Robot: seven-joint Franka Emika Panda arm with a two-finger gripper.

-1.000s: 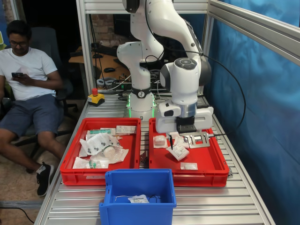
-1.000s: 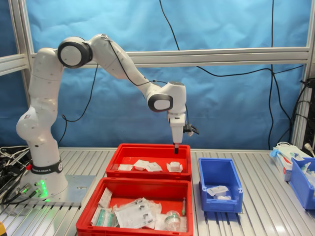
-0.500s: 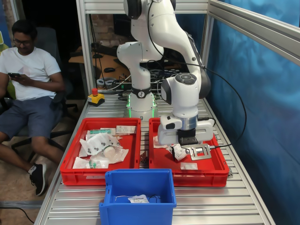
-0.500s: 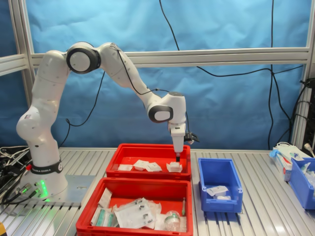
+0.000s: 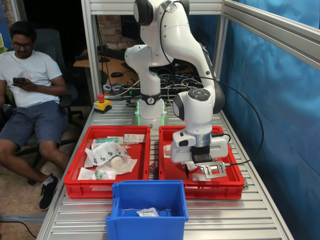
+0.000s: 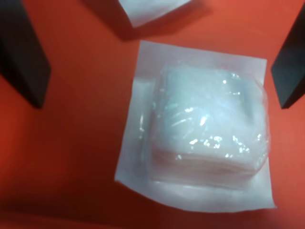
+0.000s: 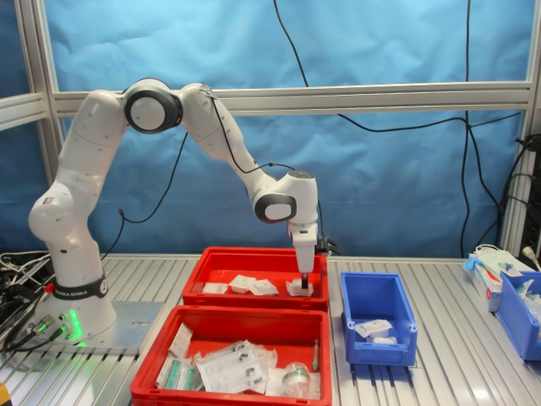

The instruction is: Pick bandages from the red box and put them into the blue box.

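Right now your gripper [image 6: 157, 62] is down inside the red box [image 5: 169, 172], and the wrist view shows the two dark fingers [image 6: 21, 52] spread wide, one at each side edge of the frame, holding nothing. Between them, on the red floor, lies the bandage packet [image 6: 202, 129] you are after: a white squarish backing sheet with a domed clear wrap over the pad.

The relation that matters is the offset. The packet does not sit midway between the fingers; it lies lower in the frame and well toward the finger at the right edge, with open red floor between it and the finger at the left. Judged from that, you need to shift toward the packet before closing, or only one finger will meet it.

The packet is nearly square, so it has little long axis; its sheet is turned slightly, the top edge sloping down toward the right of the frame. A corner of another packet [image 6: 152, 8] shows at the top of the frame, apart from the target.

In the first exterior view the arm hides the packet, and the blue box [image 5: 148, 199] stands on the bench [image 5: 240, 220] at lower centre, just in front of the red trays.
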